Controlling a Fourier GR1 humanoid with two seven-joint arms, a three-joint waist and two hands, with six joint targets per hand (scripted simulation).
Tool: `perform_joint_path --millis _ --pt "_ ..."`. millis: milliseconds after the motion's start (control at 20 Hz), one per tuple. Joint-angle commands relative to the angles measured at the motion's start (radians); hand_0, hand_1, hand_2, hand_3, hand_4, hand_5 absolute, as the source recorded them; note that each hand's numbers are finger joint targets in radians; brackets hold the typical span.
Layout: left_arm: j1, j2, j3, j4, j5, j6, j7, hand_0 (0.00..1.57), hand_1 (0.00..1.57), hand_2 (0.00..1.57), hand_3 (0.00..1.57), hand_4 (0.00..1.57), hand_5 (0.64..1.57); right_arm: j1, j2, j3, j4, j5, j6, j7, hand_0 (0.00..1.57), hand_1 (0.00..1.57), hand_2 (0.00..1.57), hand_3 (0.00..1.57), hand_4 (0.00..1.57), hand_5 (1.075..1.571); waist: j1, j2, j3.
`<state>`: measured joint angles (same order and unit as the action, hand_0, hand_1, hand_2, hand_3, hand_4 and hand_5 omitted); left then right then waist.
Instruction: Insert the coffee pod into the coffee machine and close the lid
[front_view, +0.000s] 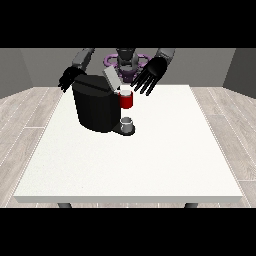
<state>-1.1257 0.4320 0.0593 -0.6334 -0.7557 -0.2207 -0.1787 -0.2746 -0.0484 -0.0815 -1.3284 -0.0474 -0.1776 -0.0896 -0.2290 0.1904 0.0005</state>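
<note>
A black coffee machine (95, 106) stands on the white table (150, 160) at the back left. Its grey lid (111, 78) is tilted up and open. At the machine's front sits a red pod holder (126, 100) with a pale pod top (125, 90) showing in it. Below it a small grey cup (128, 123) stands on the machine's base. The hand at the view's right (150, 75) hovers above and just right of the red holder, fingers spread and straight, holding nothing. Behind the machine's left top corner, the hand at the view's left (70, 78) hangs with relaxed fingers.
The table's front and right parts stretch wide between the machine and the edges. A wooden floor surrounds the table. The robot's torso (126, 62) stands behind the table's back edge.
</note>
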Motion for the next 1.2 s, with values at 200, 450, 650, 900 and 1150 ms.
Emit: perform_joint_path --millis 200,450,650,900,1150 --pt "0.062 -0.071 0.039 -0.048 0.066 -0.031 0.010 0.00 0.00 0.00 0.00 0.00 1.571 0.040 0.001 -0.036 0.067 -0.015 -0.006 -0.057 0.00 0.00 0.00 0.00 0.41 1.571 0.086 -0.087 -0.0002" --pt "0.185 -0.188 0.224 -0.039 0.289 -0.005 -0.026 0.00 0.00 0.00 0.00 0.25 1.571 0.139 -0.023 -0.067 0.054 -0.046 0.016 -0.028 0.00 0.00 0.00 0.00 0.42 1.571 0.144 -0.221 -0.0016" --pt "0.333 -0.281 0.255 -0.042 0.362 -0.008 -0.074 0.00 0.00 0.00 0.00 0.00 1.571 0.207 -0.018 -0.055 0.032 -0.045 0.025 -0.025 0.00 0.00 0.00 0.00 0.45 1.571 0.191 -0.336 -0.0011" --pt "0.441 -0.335 0.284 -0.061 0.427 -0.028 -0.041 0.00 0.00 0.00 0.00 0.19 1.571 0.246 -0.099 -0.042 0.003 -0.022 0.080 0.034 0.00 0.00 0.00 0.00 0.37 1.571 0.245 -0.451 -0.0011" --pt "0.531 -0.386 0.304 -0.069 0.474 -0.019 -0.037 0.00 0.00 0.00 0.00 0.00 1.571 0.180 -0.113 0.002 -0.103 -0.039 0.126 0.130 0.00 0.00 0.00 0.00 0.26 1.571 0.259 -0.500 -0.0011"
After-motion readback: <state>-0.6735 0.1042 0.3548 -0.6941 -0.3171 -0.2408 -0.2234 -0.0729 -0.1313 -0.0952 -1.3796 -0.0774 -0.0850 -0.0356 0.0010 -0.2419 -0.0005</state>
